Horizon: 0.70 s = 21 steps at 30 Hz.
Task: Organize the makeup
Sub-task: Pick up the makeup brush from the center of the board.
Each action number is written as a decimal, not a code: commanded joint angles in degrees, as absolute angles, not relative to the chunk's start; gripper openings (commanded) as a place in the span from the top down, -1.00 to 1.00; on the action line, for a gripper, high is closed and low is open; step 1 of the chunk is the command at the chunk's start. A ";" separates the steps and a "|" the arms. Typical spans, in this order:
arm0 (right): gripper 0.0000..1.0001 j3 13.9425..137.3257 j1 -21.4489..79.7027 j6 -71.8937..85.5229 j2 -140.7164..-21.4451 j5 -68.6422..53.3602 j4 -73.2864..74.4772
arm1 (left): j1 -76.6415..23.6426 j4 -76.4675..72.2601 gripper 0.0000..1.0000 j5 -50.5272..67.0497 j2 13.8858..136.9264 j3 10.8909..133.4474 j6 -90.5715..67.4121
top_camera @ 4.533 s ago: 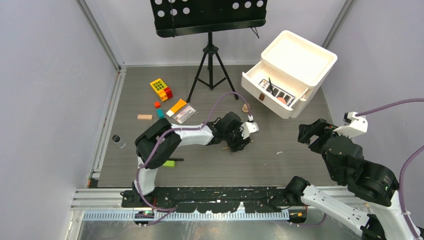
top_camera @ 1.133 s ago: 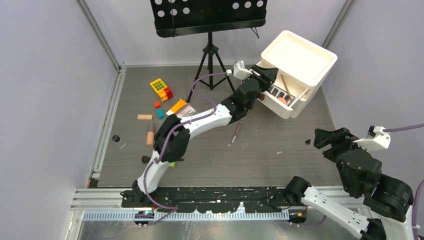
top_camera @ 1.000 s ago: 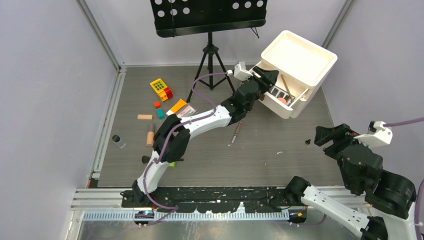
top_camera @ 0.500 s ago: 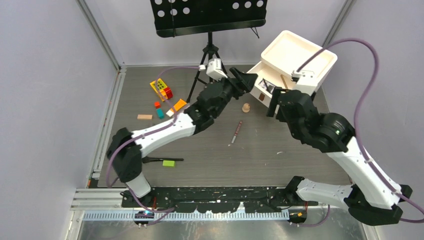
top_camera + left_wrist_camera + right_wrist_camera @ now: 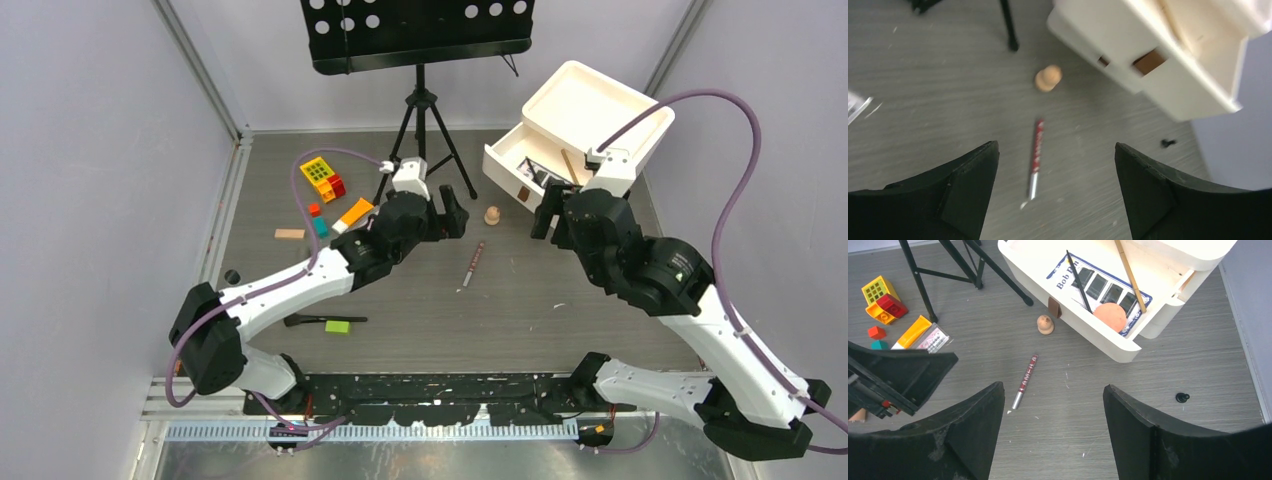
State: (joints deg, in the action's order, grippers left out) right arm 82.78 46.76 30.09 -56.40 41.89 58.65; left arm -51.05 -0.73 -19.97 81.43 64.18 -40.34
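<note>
Makeup mostly lies in open drawer (image 5: 1078, 317): palette (image 5: 1095, 285), pink compact (image 5: 1110, 316). Left gripper (image 5: 1055, 146) and right gripper (image 5: 1053, 388) both spread, empty, above loose red pencil (image 5: 1026, 374) on table (image 5: 1148, 430). Both reaching could collide; thin pencil may roll.

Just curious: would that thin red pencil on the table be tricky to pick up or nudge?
Probably a little. The pencil looks slim and round, so a sideways nudge would likely roll it. It lies flat on the table, leaving little to pinch, so it may slip. It looks stiff and light, so it should not droop.
</note>
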 commanded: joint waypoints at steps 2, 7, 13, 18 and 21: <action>-0.55 80.21 46.71 28.94 -52.27 42.89 56.60 | -50.55 6.34 -0.81 -20.68 76.03 59.72 -36.97; -0.58 77.81 46.69 26.89 -49.84 40.35 55.91 | -50.45 5.92 -0.90 -16.18 74.14 56.92 -33.96; -0.59 76.05 46.70 25.88 -49.21 39.99 55.63 | -50.41 12.18 -0.98 -22.29 71.29 54.69 -34.42; -0.59 74.64 46.73 25.40 -49.93 38.97 54.44 | -50.28 20.94 -0.99 -30.69 68.45 52.81 -39.73; -0.59 73.78 46.72 25.16 -50.69 38.18 52.61 | -49.76 23.90 -1.00 -33.42 66.32 50.32 -42.45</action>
